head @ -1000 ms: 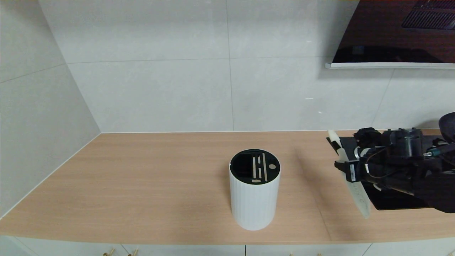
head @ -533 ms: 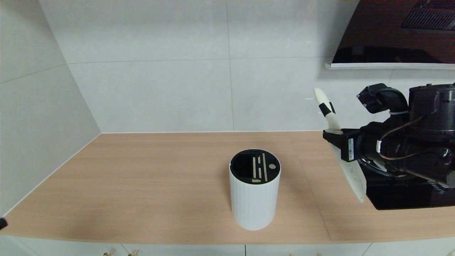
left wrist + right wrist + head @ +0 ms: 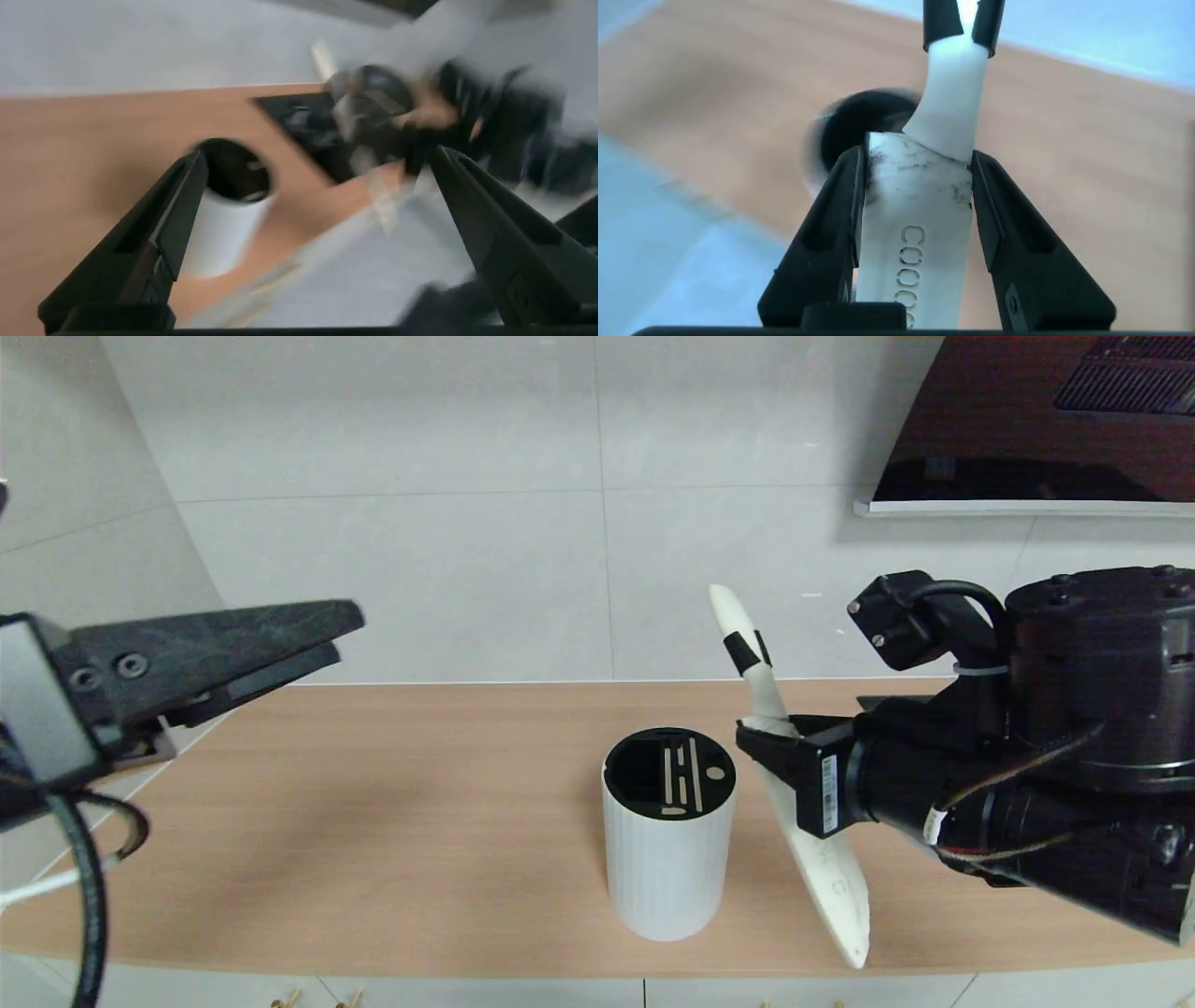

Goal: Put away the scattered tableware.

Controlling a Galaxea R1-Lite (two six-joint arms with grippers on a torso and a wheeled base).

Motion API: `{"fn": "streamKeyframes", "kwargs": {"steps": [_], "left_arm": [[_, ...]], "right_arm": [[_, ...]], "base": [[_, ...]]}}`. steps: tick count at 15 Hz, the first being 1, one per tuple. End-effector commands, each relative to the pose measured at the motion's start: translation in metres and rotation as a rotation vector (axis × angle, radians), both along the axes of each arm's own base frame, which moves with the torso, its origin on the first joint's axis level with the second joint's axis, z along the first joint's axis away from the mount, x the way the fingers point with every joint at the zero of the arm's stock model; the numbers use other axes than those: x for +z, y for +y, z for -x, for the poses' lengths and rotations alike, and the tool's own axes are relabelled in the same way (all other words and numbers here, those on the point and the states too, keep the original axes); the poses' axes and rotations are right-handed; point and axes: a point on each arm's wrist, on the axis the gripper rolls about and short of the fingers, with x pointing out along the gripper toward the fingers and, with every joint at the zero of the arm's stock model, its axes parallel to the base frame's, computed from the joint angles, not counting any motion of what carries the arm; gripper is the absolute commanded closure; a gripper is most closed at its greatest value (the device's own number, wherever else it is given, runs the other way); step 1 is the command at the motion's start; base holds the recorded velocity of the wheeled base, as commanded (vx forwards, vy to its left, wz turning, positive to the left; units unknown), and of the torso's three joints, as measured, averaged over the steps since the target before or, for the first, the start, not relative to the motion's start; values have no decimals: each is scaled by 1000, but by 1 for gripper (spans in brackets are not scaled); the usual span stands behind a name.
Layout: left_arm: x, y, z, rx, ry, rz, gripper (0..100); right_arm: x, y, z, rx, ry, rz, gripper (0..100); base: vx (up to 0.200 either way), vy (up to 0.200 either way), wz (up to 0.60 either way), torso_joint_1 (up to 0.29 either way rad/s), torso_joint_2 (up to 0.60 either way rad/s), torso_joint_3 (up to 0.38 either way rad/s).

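Observation:
A white cylindrical holder (image 3: 667,859) with a black slotted top stands on the wooden counter (image 3: 420,821). My right gripper (image 3: 767,747) is shut on a white knife (image 3: 822,868), just right of the holder and above the counter. The knife is tilted, handle up toward the wall and blade tip down near the counter's front edge. The right wrist view has the blade (image 3: 924,224) clamped between the fingers, with the holder (image 3: 864,117) beyond it. My left gripper (image 3: 317,635) hovers open at the left, apart from the holder (image 3: 220,224), with nothing between its fingers.
A dark range hood (image 3: 1027,429) hangs at the top right on the tiled wall. A black cooktop (image 3: 299,112) lies on the counter to the right of the holder. Bare counter stretches left of the holder.
My right arm has lifted the knife off the cooktop area and carried it left, close to the holder. My left gripper has come into the head view from the left.

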Motion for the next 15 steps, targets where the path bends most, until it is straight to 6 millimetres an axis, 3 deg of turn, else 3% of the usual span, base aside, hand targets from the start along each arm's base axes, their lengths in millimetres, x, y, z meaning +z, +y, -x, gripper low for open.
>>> {"fn": "streamKeyframes", "kwargs": {"steps": [1,4,6,7,11,15], "left_arm": [[-15,-20,-32,-40,110,-1,0],[-42,-47,-54,-110,239,-40,0],[-48,-57,-57,-137,255,-49,0],[-56,-71,-65,-170,253,-42,0],[-56,-99,-85,-201,210,-1,0],[-62,-108,-92,-185,215,-11,0]], "right_arm": [[-2,12,9,42,10,-5,100],[-7,24,24,107,25,4,100],[-10,29,27,121,38,1,100],[-15,36,28,132,56,5,100],[-16,41,32,150,67,-5,100],[-17,42,32,148,70,-7,100]], "base": [[0,0,0,0,0,0],[0,0,0,0,0,0],[0,0,0,0,0,0],[0,0,0,0,0,0],[0,0,0,0,0,0],[0,0,0,0,0,0]]}}
